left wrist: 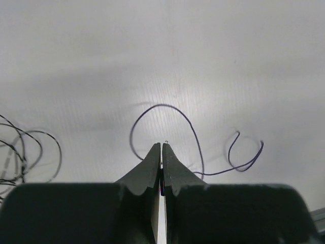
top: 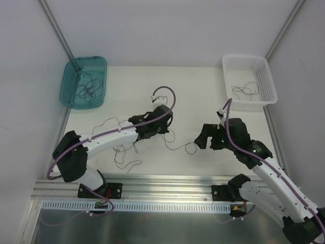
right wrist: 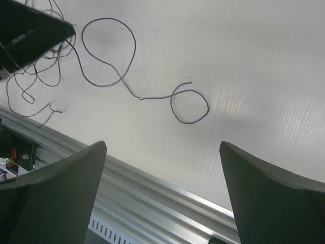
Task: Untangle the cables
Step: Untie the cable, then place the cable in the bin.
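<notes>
My left gripper (left wrist: 161, 148) pinches one thin cable (left wrist: 163, 105), jaws together. My right gripper (right wrist: 162, 147) hangs above the table (right wrist: 264, 61), jaws wide apart.

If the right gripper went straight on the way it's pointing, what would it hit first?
Probably the small end loop of the cable strand lying on the table, or the bare table right beside it. The right gripper is open and aimed there; depth is unclear.

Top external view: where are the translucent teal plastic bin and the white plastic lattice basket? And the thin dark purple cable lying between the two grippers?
teal bin (top: 89, 59), top external view, far rim.
white basket (top: 269, 84), top external view, right wall.
purple cable (right wrist: 155, 97), right wrist view, stretch between two loops.
</notes>
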